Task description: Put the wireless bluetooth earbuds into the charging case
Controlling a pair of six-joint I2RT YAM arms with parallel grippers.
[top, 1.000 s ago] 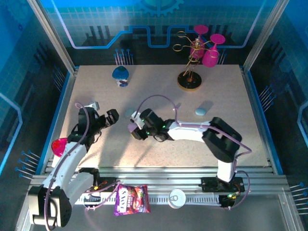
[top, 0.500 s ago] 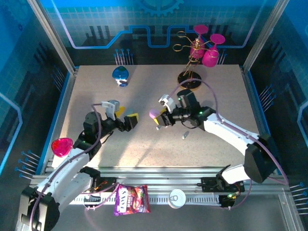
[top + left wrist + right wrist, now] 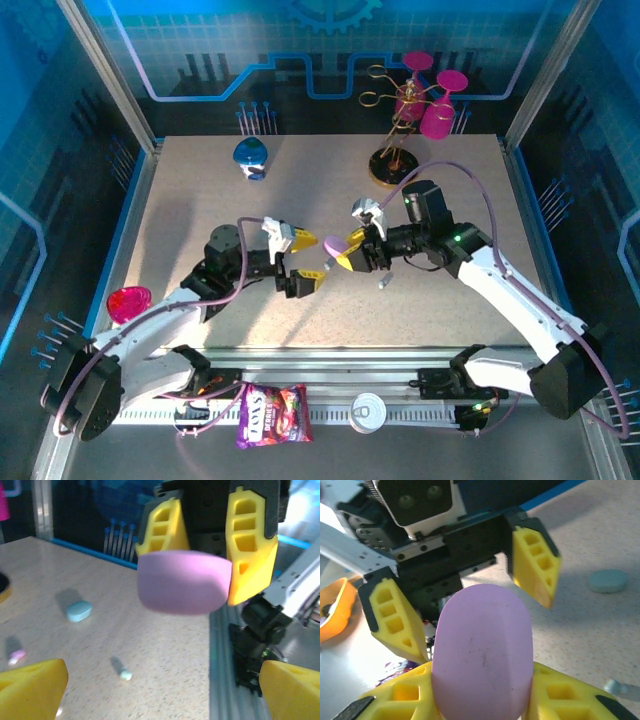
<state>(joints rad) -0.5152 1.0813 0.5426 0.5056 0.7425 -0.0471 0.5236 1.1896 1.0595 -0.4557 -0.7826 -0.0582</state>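
Observation:
My right gripper (image 3: 343, 252) is shut on a lilac pebble-shaped charging case (image 3: 335, 241), closed and held above the table's middle. In the right wrist view the case (image 3: 482, 655) stands between my yellow fingers (image 3: 395, 700). My left gripper (image 3: 304, 262) faces it from the left, open wide, its fingertips just short of the case. From the left wrist the case (image 3: 182, 582) hangs ahead, and a pale earbud (image 3: 122, 672) and a lilac earbud (image 3: 17, 654) lie on the table. The pale earbud (image 3: 383, 283) lies just right of the grippers.
A pale blue closed case (image 3: 79, 611) lies on the table beyond the grippers. A blue case (image 3: 250, 152) sits back left. A gold stand with pink glasses (image 3: 395, 165) is back right. A pink object (image 3: 128, 300) rests at the left edge, a snack bag (image 3: 272, 415) and a can (image 3: 368, 410) on the near rail.
The right gripper has carried the lilac case to the right. The left gripper has followed from the left and now faces the case closely, still open.

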